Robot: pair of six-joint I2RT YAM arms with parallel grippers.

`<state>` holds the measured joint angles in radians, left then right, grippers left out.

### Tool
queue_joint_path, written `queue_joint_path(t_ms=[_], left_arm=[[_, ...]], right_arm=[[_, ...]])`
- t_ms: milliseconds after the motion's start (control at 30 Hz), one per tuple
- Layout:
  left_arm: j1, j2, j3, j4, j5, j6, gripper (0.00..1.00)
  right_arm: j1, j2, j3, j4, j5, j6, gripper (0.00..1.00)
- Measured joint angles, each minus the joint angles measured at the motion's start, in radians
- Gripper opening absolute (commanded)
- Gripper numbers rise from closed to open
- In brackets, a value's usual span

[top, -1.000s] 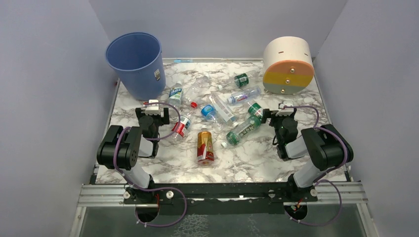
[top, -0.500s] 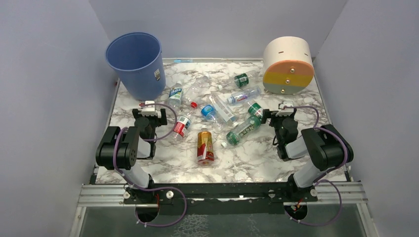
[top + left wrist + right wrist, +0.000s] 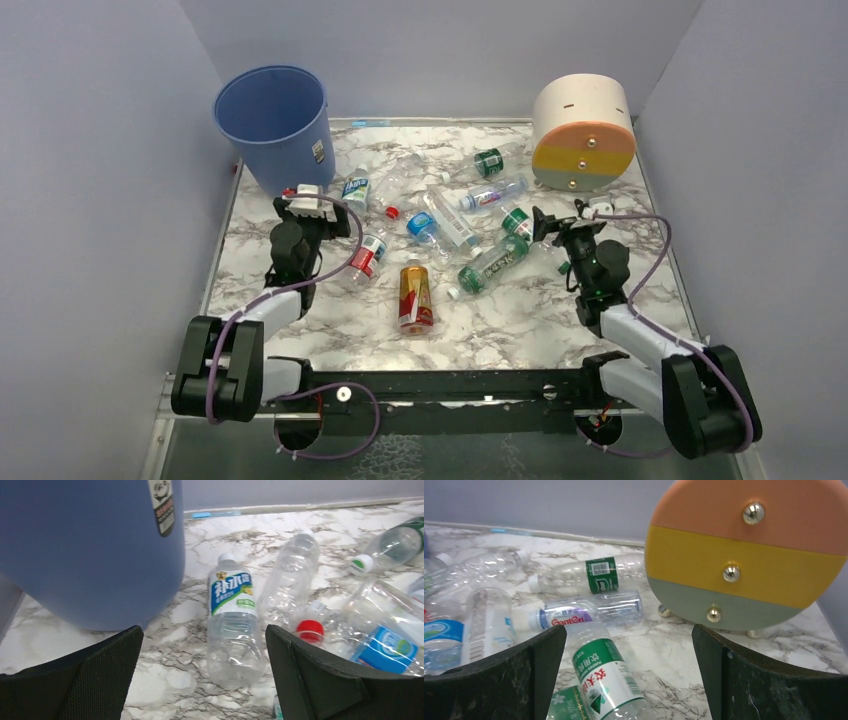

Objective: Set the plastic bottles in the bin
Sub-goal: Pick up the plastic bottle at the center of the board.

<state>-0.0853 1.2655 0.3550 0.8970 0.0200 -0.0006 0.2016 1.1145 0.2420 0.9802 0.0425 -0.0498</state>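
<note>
The small clear plastic bottles [image 3: 492, 262] are all noted on the marbled tabletop [image 3: 500, 335], none in the tall blue plastic bin [image 3: 290, 165]; left pincer [image 3: 312, 208] and right pincer [image 3: 566, 220] are held apart, empty.

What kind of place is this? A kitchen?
Probably not a kitchen; it looks like a robot practice booth. Plain grey walls box in a marble-patterned table, two robot arms are bolted at its near edge, and plastic bottles lie scattered beside a blue bin.

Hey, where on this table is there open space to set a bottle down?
The near strip of marble table, between the amber bottle and the arm bases, is bare. So is a narrow strip at the back, between the blue bin and the striped drum. The middle is crowded with plastic bottles.
</note>
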Motion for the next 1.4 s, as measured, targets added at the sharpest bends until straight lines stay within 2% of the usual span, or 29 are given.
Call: queue_joint_path(t_ms=[200, 333, 500, 667, 833, 1067, 1233, 1400], left_arm=[[-0.071, -0.105, 0.028, -0.168, 0.023, -0.053, 0.99], [-0.085, -0.194, 0.091, -0.246, 0.062, -0.163, 0.99], [-0.085, -0.267, 0.178, -0.293, 0.133, -0.332, 0.99], [-0.087, -0.291, 0.305, -0.467, 0.179, -0.466, 0.99], [-0.085, -0.288, 0.413, -0.62, 0.281, -0.497, 0.99], [-0.036, -0.282, 0.351, -0.749, 0.378, -0.633, 0.99], [-0.104, -0.235, 0.384, -0.893, 0.39, -0.623, 0.99], [-0.194, -0.209, 0.396, -0.903, 0.406, -0.607, 0.99]], right_arm=[[0.0, -0.186, 0.089, -0.253, -0.109, 0.023, 0.99], [0.0, -0.247, 0.235, -0.434, -0.19, 0.076, 1.0], [0.0, -0.294, 0.381, -0.603, -0.263, 0.222, 0.99], [0.0, -0.264, 0.497, -0.79, -0.375, 0.383, 0.99], [0.0, -0.095, 0.669, -1.008, -0.506, 0.463, 0.99], [0.0, -0.053, 0.577, -1.138, -0.626, 0.564, 1.0], [0.0, -0.016, 0.546, -1.217, -0.632, 0.585, 1.0], [0.0, -0.021, 0.463, -1.282, -0.565, 0.633, 1.0]])
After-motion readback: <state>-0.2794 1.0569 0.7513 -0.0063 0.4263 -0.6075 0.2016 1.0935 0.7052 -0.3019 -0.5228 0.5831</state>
